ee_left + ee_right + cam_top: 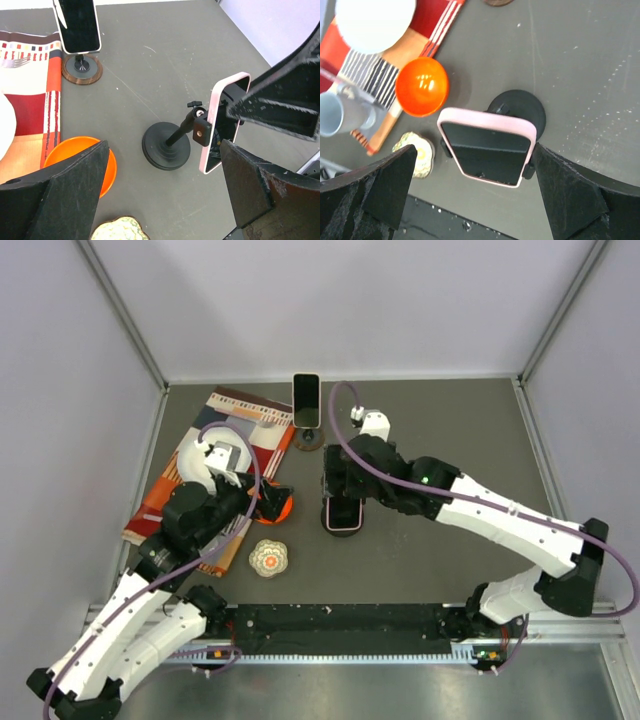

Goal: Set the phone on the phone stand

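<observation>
pink-cased phone on matte black round-footed stand — left fingers, right fingers splayed, empty

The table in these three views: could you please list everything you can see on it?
table: one, dark grey, underneath everything
pink-cased phone: one, against the black stand's holder, centre
black stand: one, round base, centre
second phone: one, white edge, dark screen, upright at far edge
brown-based stand: one, under that phone
patterned cloth: one, red, orange, striped, left
white plate: one, on cloth
mug: one, pale blue, on cloth
orange bowl: one, beside cloth
flower-shaped dish: one, near edge
left gripper: open, empty
right gripper: open, straddling pink-cased phone
</observation>
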You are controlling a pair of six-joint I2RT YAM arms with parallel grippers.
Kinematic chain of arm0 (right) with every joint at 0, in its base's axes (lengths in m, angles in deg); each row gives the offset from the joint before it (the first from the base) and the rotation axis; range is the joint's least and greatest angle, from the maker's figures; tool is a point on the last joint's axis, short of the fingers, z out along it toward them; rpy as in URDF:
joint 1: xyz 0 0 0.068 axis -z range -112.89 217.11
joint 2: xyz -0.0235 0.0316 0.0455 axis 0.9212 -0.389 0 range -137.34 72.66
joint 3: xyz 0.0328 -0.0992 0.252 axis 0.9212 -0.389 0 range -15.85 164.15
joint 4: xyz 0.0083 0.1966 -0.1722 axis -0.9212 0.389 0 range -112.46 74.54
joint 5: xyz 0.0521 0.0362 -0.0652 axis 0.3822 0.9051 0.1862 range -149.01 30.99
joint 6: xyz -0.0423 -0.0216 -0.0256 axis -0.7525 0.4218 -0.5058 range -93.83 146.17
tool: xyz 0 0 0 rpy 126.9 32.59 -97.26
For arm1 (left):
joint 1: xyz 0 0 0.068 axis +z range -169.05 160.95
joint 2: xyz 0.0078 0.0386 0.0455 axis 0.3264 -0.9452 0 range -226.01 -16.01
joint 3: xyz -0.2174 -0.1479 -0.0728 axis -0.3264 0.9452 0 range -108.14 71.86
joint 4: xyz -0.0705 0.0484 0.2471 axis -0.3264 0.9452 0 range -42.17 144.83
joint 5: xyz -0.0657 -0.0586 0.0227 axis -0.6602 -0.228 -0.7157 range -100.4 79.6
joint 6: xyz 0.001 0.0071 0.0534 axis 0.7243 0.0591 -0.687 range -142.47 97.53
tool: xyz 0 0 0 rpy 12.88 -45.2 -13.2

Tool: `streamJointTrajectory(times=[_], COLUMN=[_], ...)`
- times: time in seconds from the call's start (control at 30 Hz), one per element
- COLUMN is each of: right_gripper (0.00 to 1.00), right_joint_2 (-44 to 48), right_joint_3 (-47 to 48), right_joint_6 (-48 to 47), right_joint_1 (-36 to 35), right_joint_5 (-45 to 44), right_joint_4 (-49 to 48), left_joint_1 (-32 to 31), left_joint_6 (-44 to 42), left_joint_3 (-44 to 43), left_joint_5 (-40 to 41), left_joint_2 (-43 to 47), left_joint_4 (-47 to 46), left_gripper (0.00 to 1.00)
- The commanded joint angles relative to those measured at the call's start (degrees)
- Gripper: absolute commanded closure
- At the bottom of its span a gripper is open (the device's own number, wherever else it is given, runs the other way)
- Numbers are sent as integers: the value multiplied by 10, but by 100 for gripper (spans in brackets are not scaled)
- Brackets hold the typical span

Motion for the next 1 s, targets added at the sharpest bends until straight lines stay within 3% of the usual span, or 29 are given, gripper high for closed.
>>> streamJointTrajectory(times=[0.0, 0.37, 0.4, 0.53, 0.7, 0.8, 0.83, 0.97], right_gripper=[1, 1, 3, 24, 27, 46, 64, 88], right_joint_2=[-52, -129, -131, -128, -136, -141, -142, -147], right_joint_3=[70, 134, 131, 121, 130, 134, 135, 147], right_joint_6=[55, 85, 89, 109, 96, 91, 90, 69], right_joint_1=[-31, -86, -85, -86, -85, -85, -85, -84], right_joint_5=[-115, -232, -232, -251, -269, -283, -291, -321], right_joint_4=[59, 126, 125, 126, 125, 126, 125, 126], left_joint_1=[3, 3, 3, 3, 3, 3, 3, 3], left_joint_6=[5, -9, -11, -14, -22, -26, -28, -36], left_joint_3=[14, 25, 25, 26, 28, 27, 26, 25], left_joint_5=[-12, -13, -14, -19, -19, -18, -17, -15], left_joint_2=[17, 50, 54, 58, 58, 55, 55, 55], left_joint_4=[2, 15, 15, 19, 19, 17, 19, 23], left_gripper=[3, 4, 4, 4, 4, 4, 4, 4])
